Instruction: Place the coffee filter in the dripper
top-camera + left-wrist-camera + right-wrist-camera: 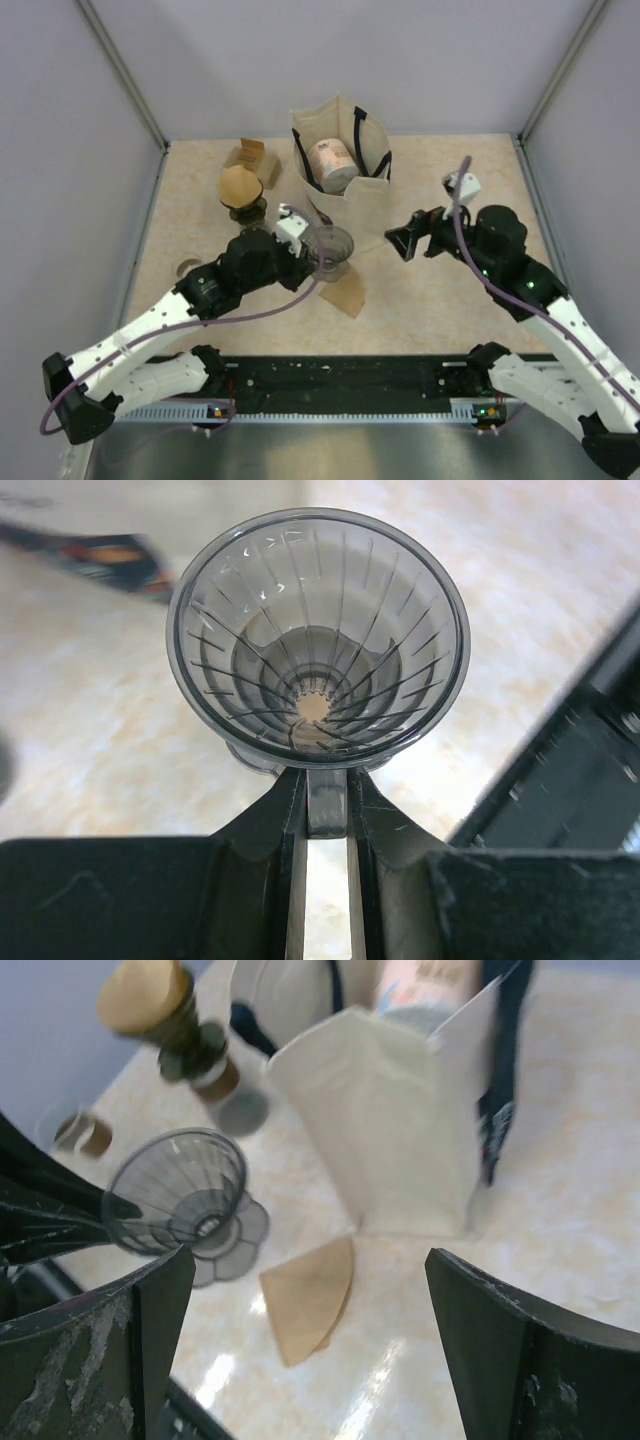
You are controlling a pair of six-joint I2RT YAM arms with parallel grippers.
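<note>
A clear grey ribbed dripper (pixel 331 247) is near the table's middle, held well above the surface. My left gripper (pixel 311 257) is shut on its handle. In the left wrist view the dripper (pixel 315 630) faces the camera with an empty cone, and its handle tab sits between the fingers (pixel 285 810). A folded brown paper filter (pixel 346 292) lies flat on the table just in front of the dripper. My right gripper (pixel 402 242) is open and empty, to the right of the filter. In the right wrist view the filter (pixel 308 1298) lies between the wide-open jaws, and the dripper (pixel 185 1195) is at the left.
A cream tote bag (pixel 340 170) with a printed package inside stands behind the dripper. A dark carafe topped with a brown filter (pixel 240 190) and a cardboard box (pixel 250 155) stand at the back left. A small round object (pixel 185 267) lies at the left.
</note>
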